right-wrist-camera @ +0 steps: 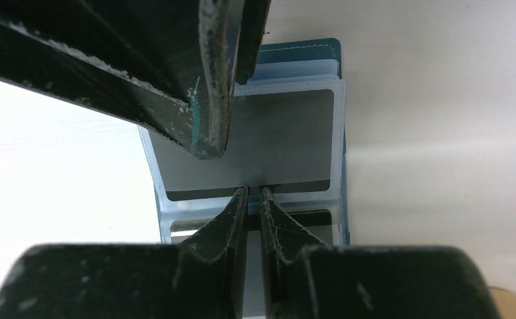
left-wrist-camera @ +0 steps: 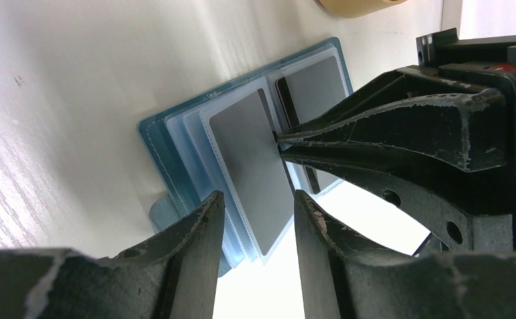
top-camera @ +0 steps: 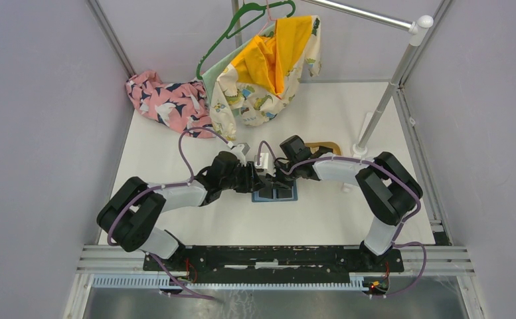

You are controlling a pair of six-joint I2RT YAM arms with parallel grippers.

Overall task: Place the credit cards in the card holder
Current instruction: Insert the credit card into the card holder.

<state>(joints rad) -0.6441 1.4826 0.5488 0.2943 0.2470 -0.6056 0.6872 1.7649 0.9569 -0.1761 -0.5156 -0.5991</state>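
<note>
White desk [top-camera: 348, 113], grey walls [top-camera: 42, 133] around, clothes [top-camera: 268, 63] heaped at the back. If I push on, the soft holder [left-wrist-camera: 154, 143] could skate away, since nothing pins it firmly. The clear sleeve [left-wrist-camera: 202, 149] could buckle, or the thin card [left-wrist-camera: 248, 166] could slip my grip and skew. The holder lies open and flat mid-desk. My right pincer [left-wrist-camera: 279, 143] is nearly together and, as far as I can tell, clamped on the card's edge, with the card lying on the sleeve. My left pincer [left-wrist-camera: 258, 199] stands apart and empty, straddling the holder's near end.
</note>
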